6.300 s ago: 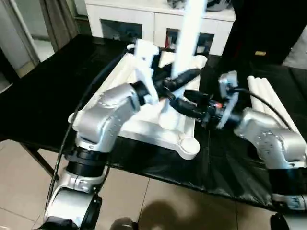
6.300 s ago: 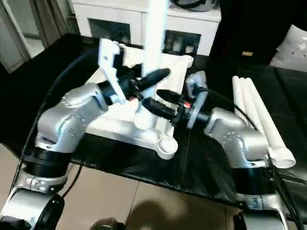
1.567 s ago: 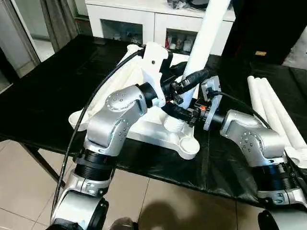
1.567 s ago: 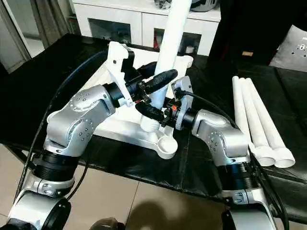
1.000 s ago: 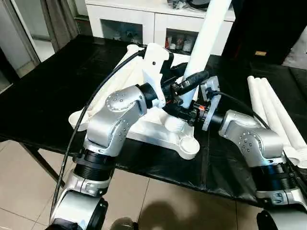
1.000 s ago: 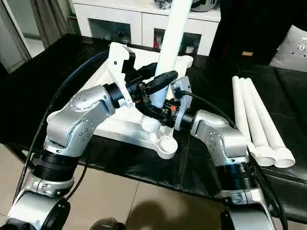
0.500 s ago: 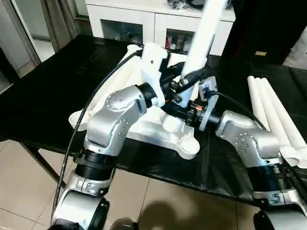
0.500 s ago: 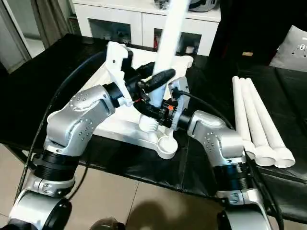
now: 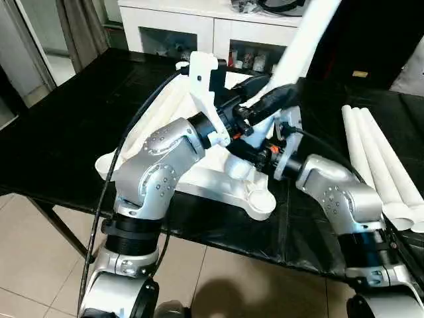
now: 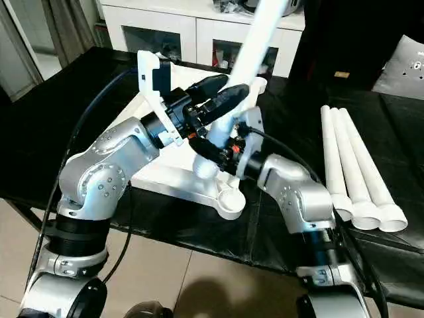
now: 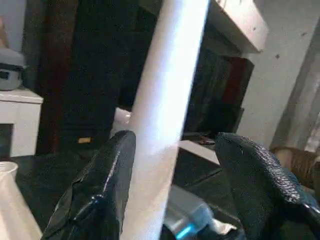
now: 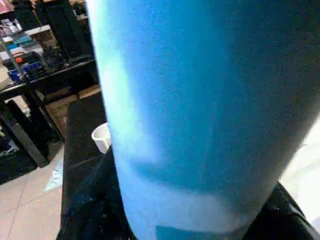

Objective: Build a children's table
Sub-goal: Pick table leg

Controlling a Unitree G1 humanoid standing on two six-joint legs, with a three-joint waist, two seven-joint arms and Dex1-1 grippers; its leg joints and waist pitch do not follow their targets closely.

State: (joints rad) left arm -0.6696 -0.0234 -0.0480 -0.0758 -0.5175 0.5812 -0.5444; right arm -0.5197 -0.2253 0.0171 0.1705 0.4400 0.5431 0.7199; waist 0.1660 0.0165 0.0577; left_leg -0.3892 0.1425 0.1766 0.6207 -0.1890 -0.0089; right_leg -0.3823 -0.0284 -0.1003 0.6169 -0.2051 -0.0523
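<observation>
Over the upturned table top [image 9: 199,173]:
Writing: I read none.
Leg [image 9: 301,46]: tilted, between my claws.
Left claw [image 11: 172,165]: parted, one finger [image 11: 107,185] touching the leg.
Right claw [image 10: 218,154]: clamped the leg's base.

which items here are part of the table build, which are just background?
Part of the build:
- white tabletop, lying upside down
- leg held tilted by the right gripper
- three spare legs lying side by side at the right

Just background:
- black work table
- white cabinet behind it
</observation>
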